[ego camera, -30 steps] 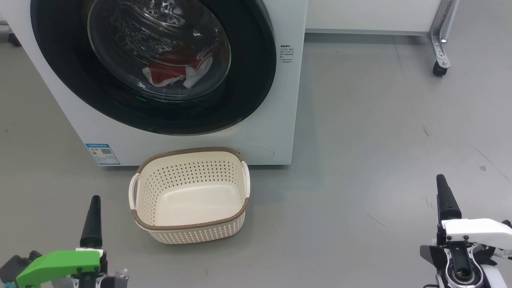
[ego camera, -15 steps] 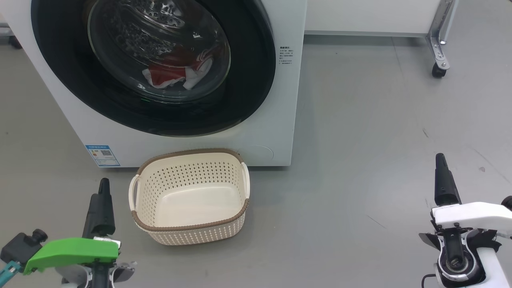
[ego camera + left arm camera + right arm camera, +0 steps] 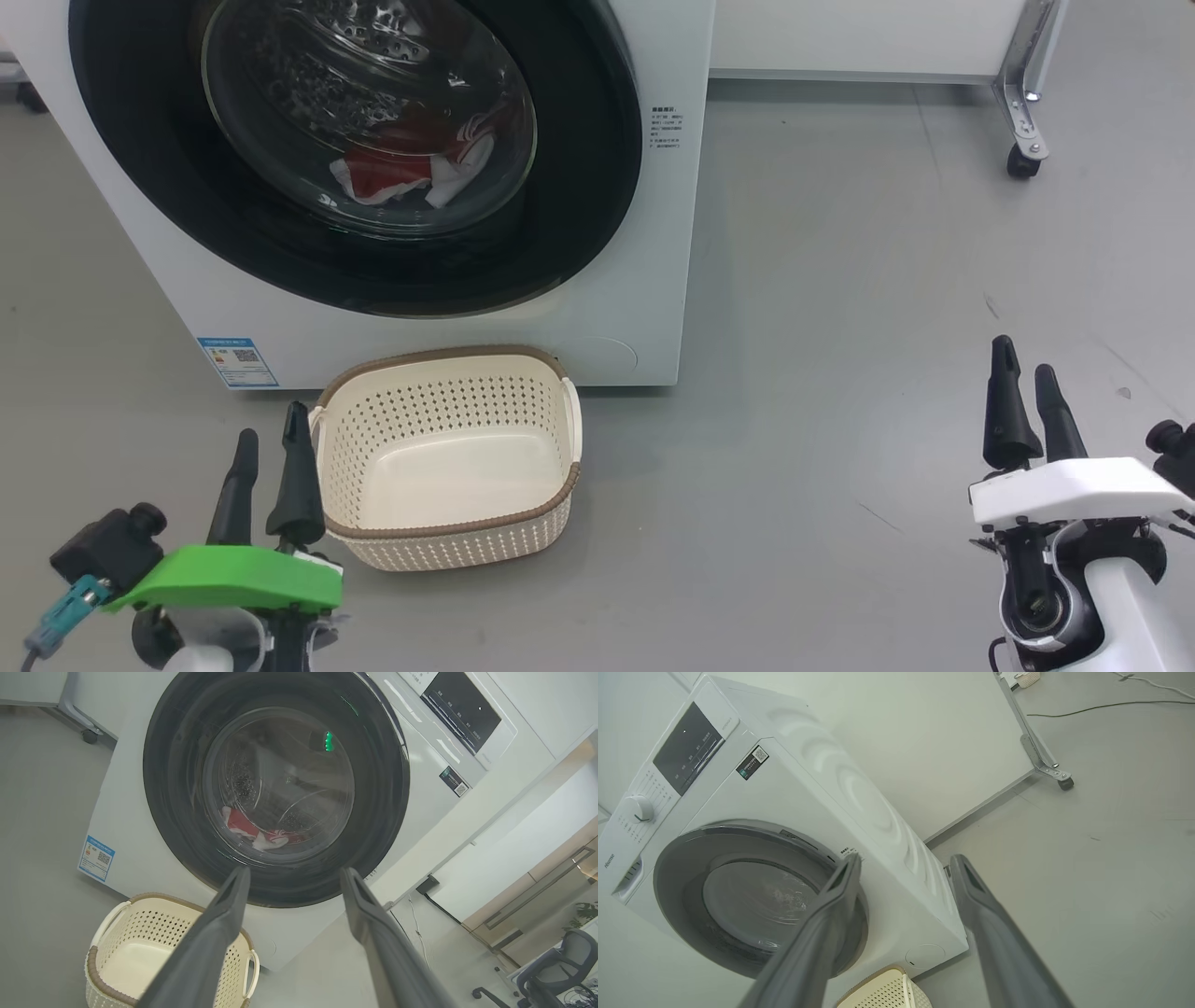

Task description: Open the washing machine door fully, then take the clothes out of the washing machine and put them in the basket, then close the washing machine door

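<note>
The left fingers [image 3: 299, 467] are spread and released, grasping nothing, and so are the right fingers [image 3: 1004, 411]. The washing machine door [image 3: 588, 187] is shut, ahead of and above both pairs of fingertips and well apart from them. The clothes [image 3: 392, 173] lie behind its glass inside the washing machine [image 3: 653, 317]. The basket [image 3: 439, 528] sits on the floor just beside the left fingers, on the side toward the right ones. Rising from here, the left fingers could clip and shove the basket. The door's glossy rim looks slippery, so a shallow hook could slide off.
</note>
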Available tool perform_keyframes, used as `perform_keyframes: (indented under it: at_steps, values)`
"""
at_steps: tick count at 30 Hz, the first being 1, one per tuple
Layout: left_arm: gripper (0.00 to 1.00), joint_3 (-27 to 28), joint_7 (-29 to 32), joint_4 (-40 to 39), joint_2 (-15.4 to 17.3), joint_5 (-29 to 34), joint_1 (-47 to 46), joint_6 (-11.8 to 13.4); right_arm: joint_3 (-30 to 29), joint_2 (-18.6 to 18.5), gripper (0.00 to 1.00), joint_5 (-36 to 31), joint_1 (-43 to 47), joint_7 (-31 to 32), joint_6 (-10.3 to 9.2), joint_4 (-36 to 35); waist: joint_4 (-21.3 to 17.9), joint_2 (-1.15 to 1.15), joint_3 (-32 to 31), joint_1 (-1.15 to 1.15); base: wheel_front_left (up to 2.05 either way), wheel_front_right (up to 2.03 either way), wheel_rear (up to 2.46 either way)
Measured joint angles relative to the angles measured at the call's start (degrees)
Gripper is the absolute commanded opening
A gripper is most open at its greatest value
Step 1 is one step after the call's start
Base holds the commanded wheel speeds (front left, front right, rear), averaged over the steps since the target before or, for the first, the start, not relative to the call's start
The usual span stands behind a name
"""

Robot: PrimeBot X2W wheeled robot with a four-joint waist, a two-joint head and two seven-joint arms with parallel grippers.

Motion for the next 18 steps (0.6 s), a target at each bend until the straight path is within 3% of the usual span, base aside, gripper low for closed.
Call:
perform_keyframes:
  at_steps: [9,18]
  values:
    - [1.00,-2.30,-1.48,0.08,0.02,13.55,0.00,2.97,3.90,-1.74,1.00,-11.24,-0.60,-1.48,-2.59,-0.04,-0.08,0.00,0.16,0.00,0.00,0.00,0.00]
    - [1.00,-5.49,-2.89,1.44,-0.01,22.60,0.00,5.06,7.28,-3.23,1.00,-20.12,-0.64,-1.92,-4.58,0.52,-0.16,0.00,0.23,0.00,0.00,0.00,0.00]
